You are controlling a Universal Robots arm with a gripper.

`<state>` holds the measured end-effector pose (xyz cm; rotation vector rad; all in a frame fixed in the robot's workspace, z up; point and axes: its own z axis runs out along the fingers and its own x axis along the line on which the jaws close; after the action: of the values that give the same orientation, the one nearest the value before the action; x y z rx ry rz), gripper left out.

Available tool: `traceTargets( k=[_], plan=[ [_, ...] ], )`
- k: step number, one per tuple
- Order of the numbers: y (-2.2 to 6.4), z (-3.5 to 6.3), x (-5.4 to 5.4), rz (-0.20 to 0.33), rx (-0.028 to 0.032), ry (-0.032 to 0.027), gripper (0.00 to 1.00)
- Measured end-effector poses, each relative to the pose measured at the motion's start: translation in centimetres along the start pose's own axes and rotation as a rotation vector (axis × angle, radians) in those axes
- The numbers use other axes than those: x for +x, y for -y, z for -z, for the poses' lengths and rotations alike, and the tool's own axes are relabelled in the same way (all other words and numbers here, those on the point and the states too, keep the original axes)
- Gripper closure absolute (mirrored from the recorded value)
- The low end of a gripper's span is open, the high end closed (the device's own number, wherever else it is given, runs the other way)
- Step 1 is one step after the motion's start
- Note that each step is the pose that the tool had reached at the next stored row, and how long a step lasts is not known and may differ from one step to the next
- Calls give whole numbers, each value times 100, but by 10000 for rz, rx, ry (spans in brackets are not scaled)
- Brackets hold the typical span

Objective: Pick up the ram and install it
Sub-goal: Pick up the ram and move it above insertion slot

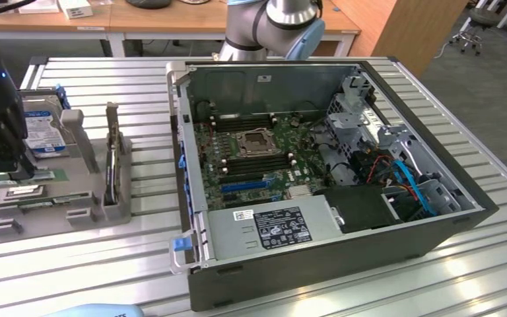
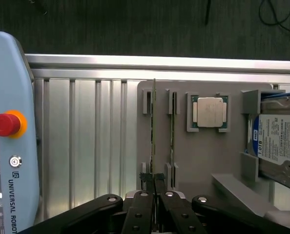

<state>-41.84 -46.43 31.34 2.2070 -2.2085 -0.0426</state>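
Observation:
The ram [image 2: 155,126] is a thin green stick seen edge-on, standing upright over the outer slot of the grey fixture [image 2: 203,161]. My gripper [image 2: 155,179] is shut on the stick's middle, the black fingers [image 2: 146,195] pressed against both faces. In the exterior view my gripper [image 1: 2,173] is at the far left above the fixture [image 1: 82,173], with the green ram [image 1: 44,176] lying across its tips. Whether the stick has left its slot I cannot tell. A second green stick [image 2: 173,131] sits in the neighbouring slot.
An open computer case [image 1: 280,277] lies at the exterior view's right, motherboard [image 1: 253,152] exposed with an empty CPU socket. On the fixture sit a silver CPU [image 2: 209,112] and a blue-labelled hard drive [image 2: 281,141]. A teach pendant [image 2: 8,136] lies beside the slatted table [image 2: 86,136].

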Motion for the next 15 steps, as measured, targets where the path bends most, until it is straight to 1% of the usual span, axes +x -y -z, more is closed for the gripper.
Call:
traceTargets(
  k=[15],
  plan=[
    [-9, 369, -2, 10, -1, 0, 88]
  ],
)
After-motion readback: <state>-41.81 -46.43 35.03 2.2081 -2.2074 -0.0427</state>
